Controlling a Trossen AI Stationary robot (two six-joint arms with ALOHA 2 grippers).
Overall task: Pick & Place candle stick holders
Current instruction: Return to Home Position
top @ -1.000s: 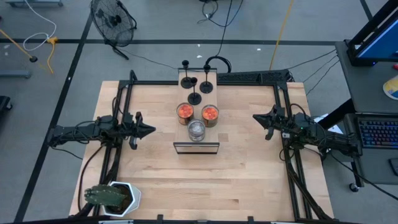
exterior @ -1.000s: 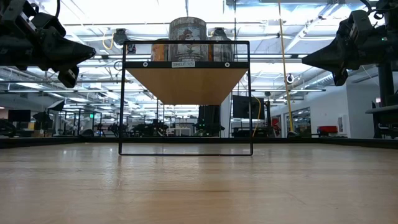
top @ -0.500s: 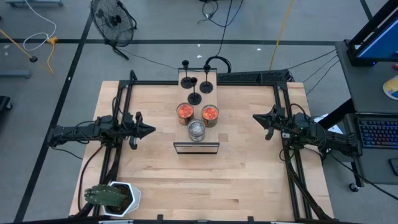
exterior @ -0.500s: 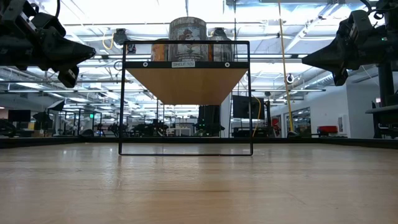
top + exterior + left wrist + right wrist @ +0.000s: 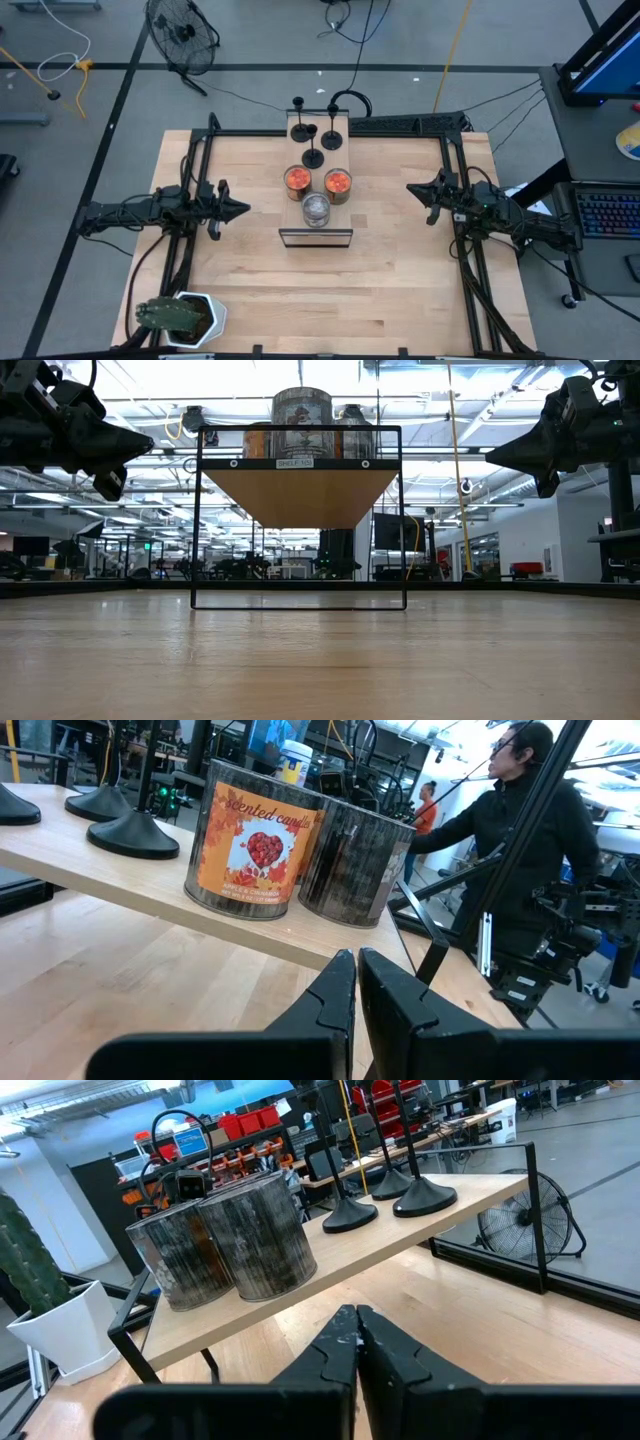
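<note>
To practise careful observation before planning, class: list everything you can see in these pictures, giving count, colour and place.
candle stick holders: three, black, upright at the shelf's far end
orange-topped jars: two, orange tops, side by side mid-shelf
grey jar: one, silvery-grey, shelf's near end
shelf: one, pale wood on black frame, table centre
table: one, pale wood
cactus: one, green in white pot, table's near left corner
fan: one, black, floor beyond the table
people: two, one in dark clothes, one in an orange top, room beyond the table
left gripper: one, black, shut, left of the shelf
right gripper: one, black, shut, right of the shelf
</note>
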